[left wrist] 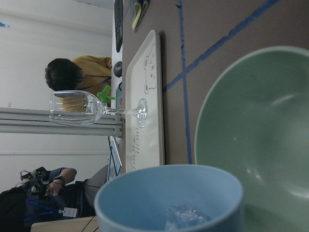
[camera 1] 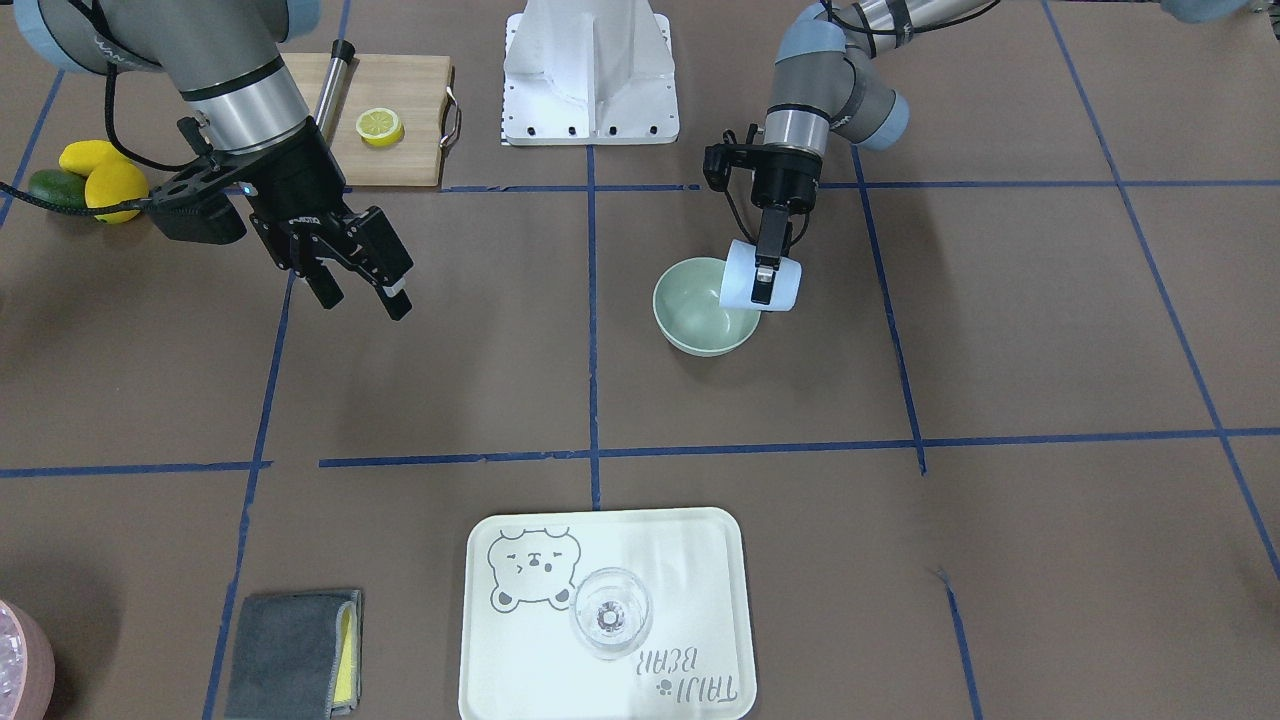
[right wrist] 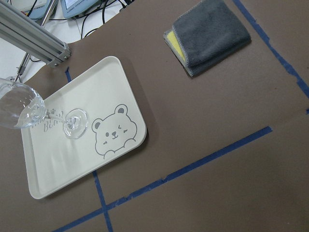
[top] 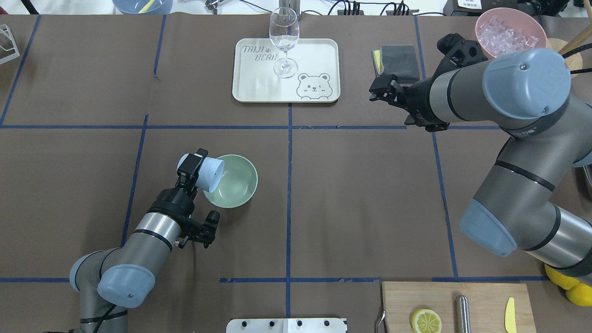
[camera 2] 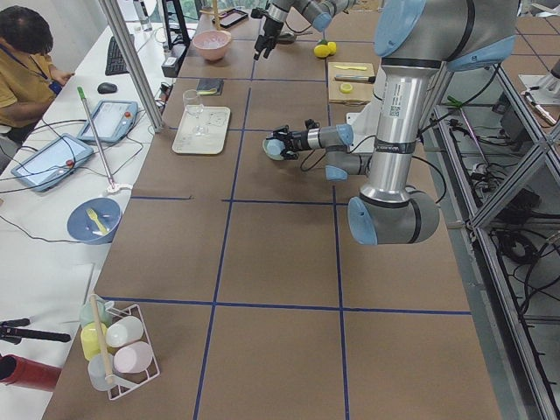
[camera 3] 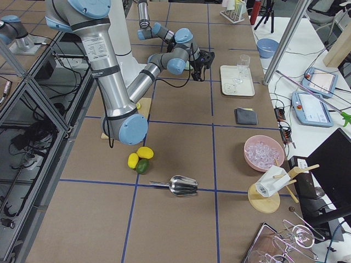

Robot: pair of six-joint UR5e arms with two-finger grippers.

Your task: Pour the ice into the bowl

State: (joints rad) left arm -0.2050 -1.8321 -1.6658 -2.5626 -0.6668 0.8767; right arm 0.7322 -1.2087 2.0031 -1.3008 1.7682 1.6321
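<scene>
Cup holding ice, gripped by left tool, we find tilted over bowl rim; right tool wide.

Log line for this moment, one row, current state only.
phase: pouring | left gripper: shut on blue cup, tipped over bowl | ice: cube inside cup, none seen in bowl | right gripper: open, holding nothing

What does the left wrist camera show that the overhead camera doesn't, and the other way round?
Only the wrist view: an ice cube inside the tipped blue cup, and a person. Only overhead: the left claw gripping that cup, the right claw, the pink tub. Both: the green bowl and the wine glass on the tray.
</scene>
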